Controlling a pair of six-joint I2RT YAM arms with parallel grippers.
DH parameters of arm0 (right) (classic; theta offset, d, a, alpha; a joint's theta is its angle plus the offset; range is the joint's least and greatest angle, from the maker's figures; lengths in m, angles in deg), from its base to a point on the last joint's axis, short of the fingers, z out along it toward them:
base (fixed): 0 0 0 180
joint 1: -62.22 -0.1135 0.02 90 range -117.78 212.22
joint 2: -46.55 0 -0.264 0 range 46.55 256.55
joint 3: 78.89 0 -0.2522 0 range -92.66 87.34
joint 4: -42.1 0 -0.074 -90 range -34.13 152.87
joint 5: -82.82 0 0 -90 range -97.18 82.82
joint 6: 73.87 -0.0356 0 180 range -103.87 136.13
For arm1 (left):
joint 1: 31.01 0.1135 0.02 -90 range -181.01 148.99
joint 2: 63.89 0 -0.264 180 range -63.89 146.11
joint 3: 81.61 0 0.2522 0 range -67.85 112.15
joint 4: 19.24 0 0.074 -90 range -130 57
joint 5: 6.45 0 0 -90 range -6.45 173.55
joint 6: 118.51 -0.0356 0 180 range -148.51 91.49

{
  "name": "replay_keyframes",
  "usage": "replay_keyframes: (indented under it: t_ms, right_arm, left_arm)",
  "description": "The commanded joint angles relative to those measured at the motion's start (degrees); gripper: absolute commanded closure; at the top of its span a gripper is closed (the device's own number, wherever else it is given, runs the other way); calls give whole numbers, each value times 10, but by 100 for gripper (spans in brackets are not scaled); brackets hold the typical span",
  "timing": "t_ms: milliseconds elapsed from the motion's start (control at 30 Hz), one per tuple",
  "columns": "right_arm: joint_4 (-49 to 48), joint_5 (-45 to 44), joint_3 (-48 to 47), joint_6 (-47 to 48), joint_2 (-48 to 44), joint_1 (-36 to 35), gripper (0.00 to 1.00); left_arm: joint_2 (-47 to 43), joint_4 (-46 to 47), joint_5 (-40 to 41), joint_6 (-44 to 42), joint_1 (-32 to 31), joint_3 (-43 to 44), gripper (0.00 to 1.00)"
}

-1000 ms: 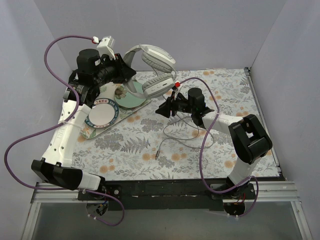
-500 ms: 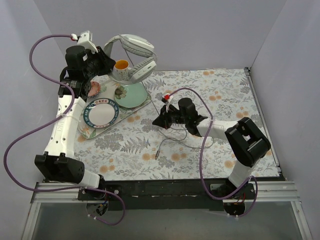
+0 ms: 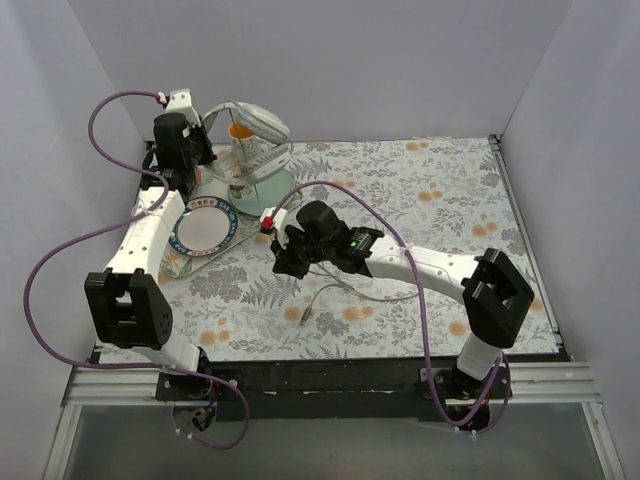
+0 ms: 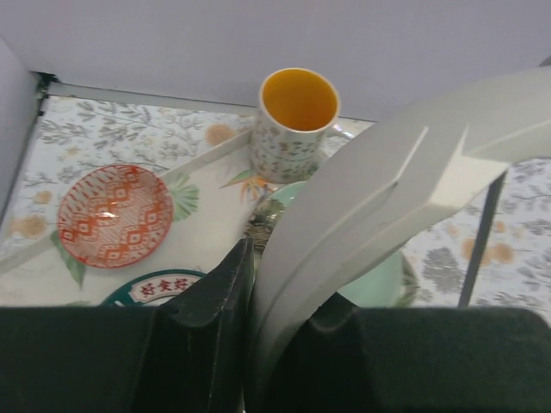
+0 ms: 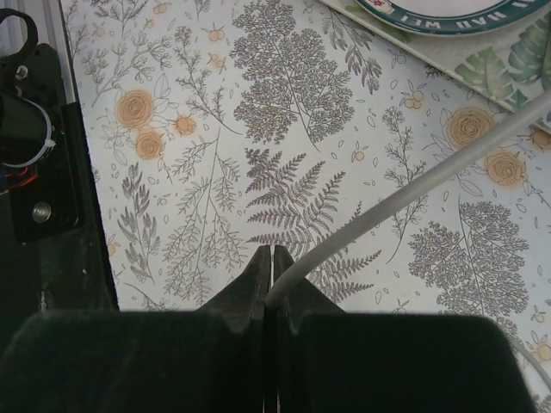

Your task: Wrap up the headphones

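Note:
The light grey headphones [image 3: 255,125] hang in the air at the back left, above the tray. My left gripper [image 3: 200,150] is shut on their headband [image 4: 379,206], which fills the left wrist view between the black fingers. The thin grey cord [image 3: 345,290] trails down over the patterned table, ending in a jack plug [image 3: 304,314]. My right gripper [image 3: 283,262] is shut on the cord [image 5: 413,185] near the middle of the table, well above the cloth.
A tray [image 3: 262,232] at the back left holds a teal-rimmed plate [image 3: 203,225], a green plate [image 3: 262,188], a small red dish [image 4: 114,213] and a floral cup [image 4: 297,120] with a yellow inside. Grey walls close in the back and sides.
My left gripper has swung the headphones further left and down, over the tray. My right gripper has moved left across the table with the cord, and the jack plug has slid left.

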Motion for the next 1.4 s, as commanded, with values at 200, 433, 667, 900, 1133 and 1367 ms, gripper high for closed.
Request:
replay_keyframes:
  t_ms: [200,433,667,900,1133,1367]
  right_arm:
    - [250,-79,-169,85,-63,-21,99]
    - [333,-170,-302,88,-33,74,99]
    - [334,-272,-333,111,-22,134,88]
    - [302,-314,-285,114,-36,151,87]
    - [272,-397,-211,117,-62,156,78]
    - [272,-309,-200,86,-79,159,99]
  left_arm:
    - [-56,288,163,-261,-83,-193,95]
    - [-112,218,120,-349,-180,-258,95]
    - [-132,107,62,-356,-209,-257,95]
    - [-90,-74,-15,-192,-209,-183,95]
    - [-77,-74,-7,-147,-204,-176,95]
    - [-51,-33,-66,-46,-117,-134,95]
